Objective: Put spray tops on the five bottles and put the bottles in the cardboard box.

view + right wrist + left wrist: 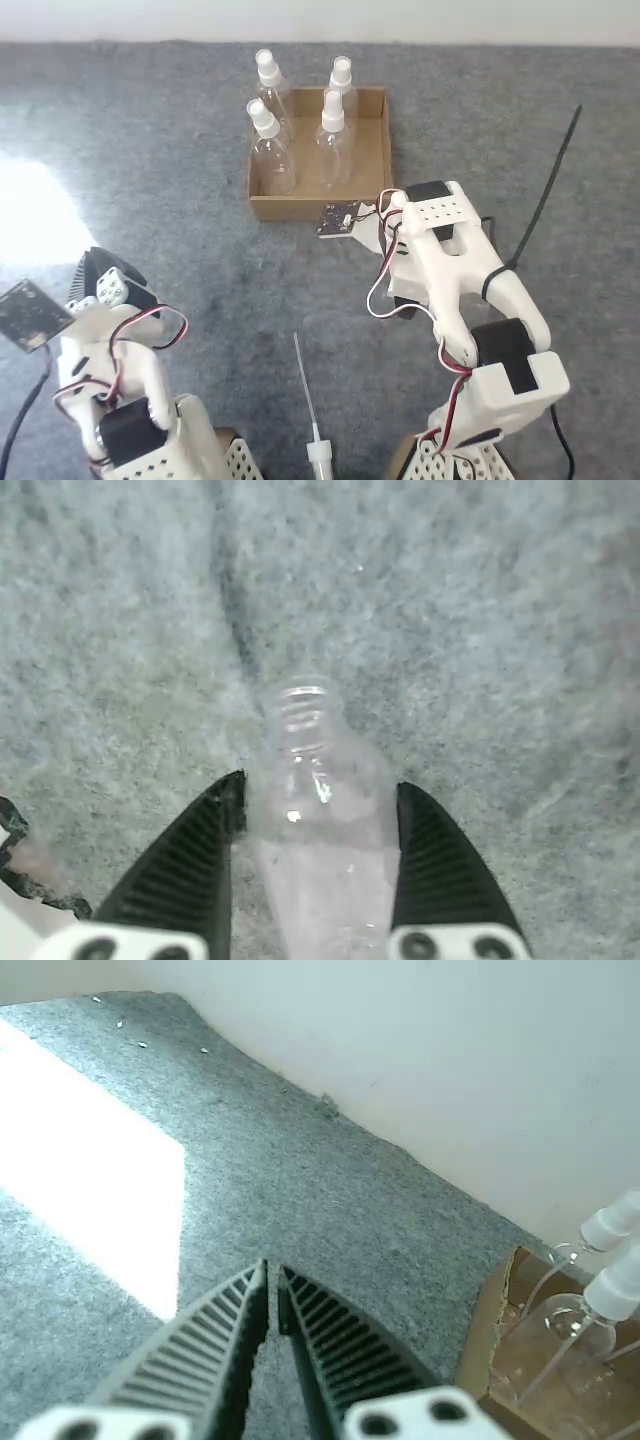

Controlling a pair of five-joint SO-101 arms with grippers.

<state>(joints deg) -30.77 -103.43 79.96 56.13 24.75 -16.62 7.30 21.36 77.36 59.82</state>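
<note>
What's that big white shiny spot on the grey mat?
High view: bright glare washes out the grey mat at its left edge. Left wrist view: the same glare lies beyond the left gripper. Right wrist view: the clear bottle glints a little.

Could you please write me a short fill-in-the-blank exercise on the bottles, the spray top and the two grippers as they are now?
1. The cardboard box holds ____ capped bottles.
2. The bottle between the right gripper jaws has ____ spray top on its neck.
3. The left gripper holds nothing; its jaws are ____.
4. The loose spray top lies ____ the box, on the table.

Missing words: four; no; shut; outside
</note>
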